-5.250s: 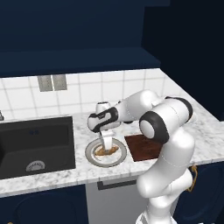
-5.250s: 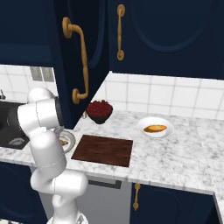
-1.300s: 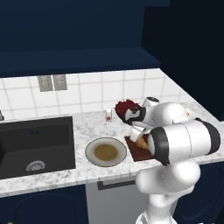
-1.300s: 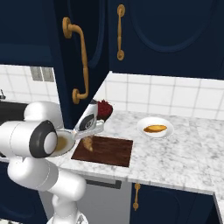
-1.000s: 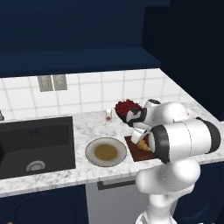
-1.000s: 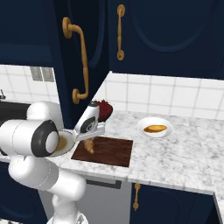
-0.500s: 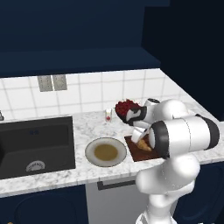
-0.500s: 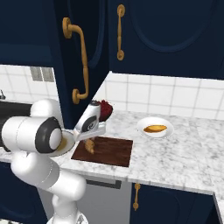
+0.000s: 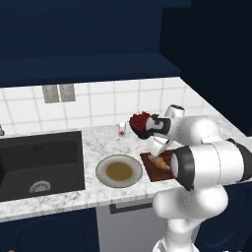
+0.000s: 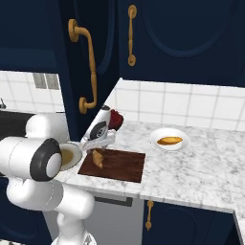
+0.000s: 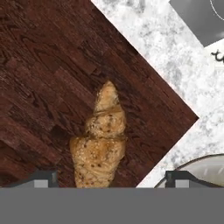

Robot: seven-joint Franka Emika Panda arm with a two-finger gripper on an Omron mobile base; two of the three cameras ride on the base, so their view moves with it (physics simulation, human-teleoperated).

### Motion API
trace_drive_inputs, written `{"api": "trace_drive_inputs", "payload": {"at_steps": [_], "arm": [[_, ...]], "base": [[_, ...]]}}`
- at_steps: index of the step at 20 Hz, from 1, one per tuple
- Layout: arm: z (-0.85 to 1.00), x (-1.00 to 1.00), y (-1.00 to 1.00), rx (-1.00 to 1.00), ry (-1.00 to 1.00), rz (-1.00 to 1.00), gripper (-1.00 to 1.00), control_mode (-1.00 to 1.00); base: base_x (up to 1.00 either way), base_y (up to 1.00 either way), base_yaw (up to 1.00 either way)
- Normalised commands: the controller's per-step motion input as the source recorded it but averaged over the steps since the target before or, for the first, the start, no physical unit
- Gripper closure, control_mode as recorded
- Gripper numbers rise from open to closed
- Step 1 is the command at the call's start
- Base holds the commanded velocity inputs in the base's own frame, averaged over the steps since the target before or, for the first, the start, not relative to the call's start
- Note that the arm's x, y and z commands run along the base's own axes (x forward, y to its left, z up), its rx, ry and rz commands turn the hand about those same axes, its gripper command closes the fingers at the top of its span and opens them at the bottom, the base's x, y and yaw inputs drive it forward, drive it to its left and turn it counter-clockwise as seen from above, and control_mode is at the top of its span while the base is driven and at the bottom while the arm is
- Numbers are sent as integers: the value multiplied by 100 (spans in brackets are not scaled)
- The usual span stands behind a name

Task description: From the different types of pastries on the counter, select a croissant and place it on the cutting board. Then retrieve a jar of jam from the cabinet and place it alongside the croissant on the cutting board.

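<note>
Croissant (image 11: 99,144) is seen lying flat on the cutting board (image 11: 48,83), near the board's corner closest to the round beige plate (image 9: 118,171). In the hand view the two dark fingers (image 11: 41,178) stand wide apart, one on each side of the pastry, and no contact with it can be made out, so nothing is held. In the right base view the gripper (image 10: 99,142) is placed just above the croissant (image 10: 98,158), at the left end of the cutting board (image 10: 119,166). In the left base view the croissant (image 9: 161,162) is partly covered by the arm, and the cutting board (image 9: 153,167) is seen just beside the plate on the marbled tabletop (image 9: 93,147). A dark bowl of red berries (image 9: 141,123) stands behind the board, and a tiny clear glass (image 9: 122,130) is set next to it. Farther along the tabletop a white plate (image 10: 170,139) carrying an orange pastry (image 10: 169,140) is seen, well apart from the board. The navy cabinet (image 10: 103,52) with its curved brass handle (image 10: 86,67) is shown open behind the arm. A black sink (image 9: 39,160) is sunk into the tabletop at the far left.
</note>
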Motion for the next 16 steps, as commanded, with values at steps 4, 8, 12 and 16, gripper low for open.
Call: {"api": "trace_drive_inputs", "payload": {"at_steps": [4, 8, 12, 16], "arm": [[69, -9, 38, 4, 6, 2, -100, -100], [49, -6, 68, 3, 13, 21, -100, -100], [17, -8, 45, 0, 2, 40, -100, -100], [1, -11, 0, 0, -2, 48, -100, -100]], "base": [[0, 0, 0], [0, 0, 0], [0, 0, 0], [0, 0, 0]]}}
